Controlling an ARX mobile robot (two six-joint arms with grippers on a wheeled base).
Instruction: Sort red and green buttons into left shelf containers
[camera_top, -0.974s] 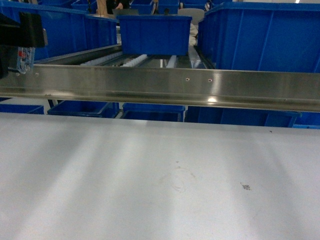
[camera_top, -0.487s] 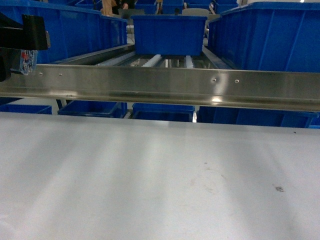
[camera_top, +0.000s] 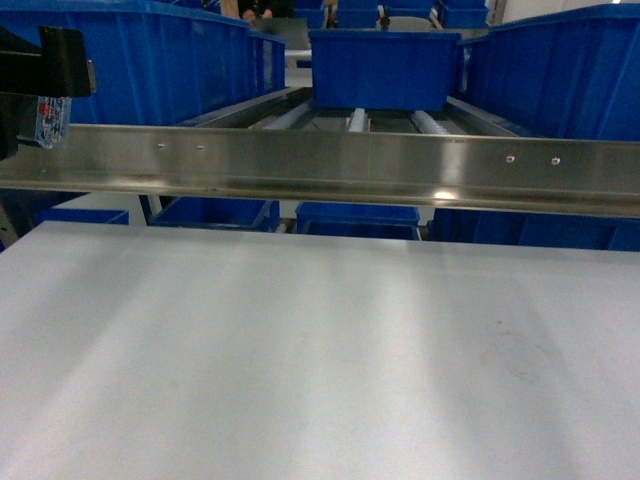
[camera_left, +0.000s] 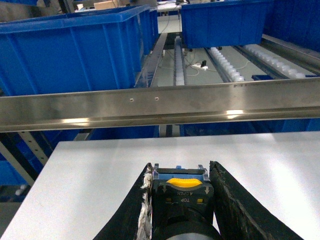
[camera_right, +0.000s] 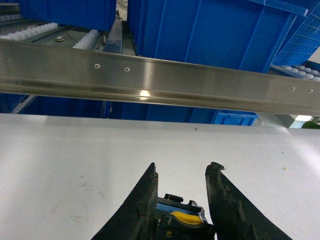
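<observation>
- Button (camera_left: 183, 196) with dark body, yellow tab and "TOP" marking, clamped between the two black fingers of the left gripper (camera_left: 181, 192), above the white tabletop (camera_left: 100, 170); cap colour not visible.
- Second button (camera_right: 180, 219), dark-and-blue block with a yellow part, pinched low between the fingers of the right gripper (camera_right: 181, 200); cap colour hidden too.
- Both grippers narrowed onto their loads, held over the near part of the tabletop.
- Large blue tote (camera_left: 75, 50) on the left of the shelf, behind a steel rail (camera_left: 160, 102) spanning the front edge.
- Smaller blue tote (camera_top: 384, 68) farther back on the white rollers (camera_left: 225, 62).
- More blue totes (camera_top: 560, 70) at right and below the rail.
</observation>
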